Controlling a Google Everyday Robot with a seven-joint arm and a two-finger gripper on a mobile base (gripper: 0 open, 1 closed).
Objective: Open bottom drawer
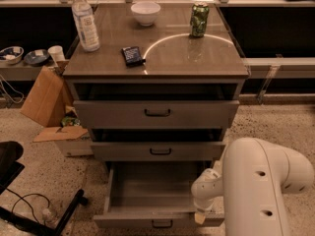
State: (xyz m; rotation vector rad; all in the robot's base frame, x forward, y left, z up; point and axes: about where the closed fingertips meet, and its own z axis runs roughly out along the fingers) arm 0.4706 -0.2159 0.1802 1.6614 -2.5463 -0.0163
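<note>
The bottom drawer (147, 219) of the grey cabinet is pulled far out, showing its plain grey interior (155, 186) with nothing in it. Its slim front carries a small dark pull handle (161, 224) at the lower edge of the view. My white arm (256, 191) fills the lower right. My gripper (201, 215) reaches down at the drawer's right front corner, mostly hidden by the arm's wrist. The middle drawer (160, 150) and the top drawer (156, 113) stand slightly out.
On the cabinet top stand a water bottle (84, 21), a white bowl (145, 13), a green can (199, 19) and a small dark packet (132, 55). A cardboard box (48, 98) lies left of the cabinet. A dark chair base (29, 205) sits at lower left.
</note>
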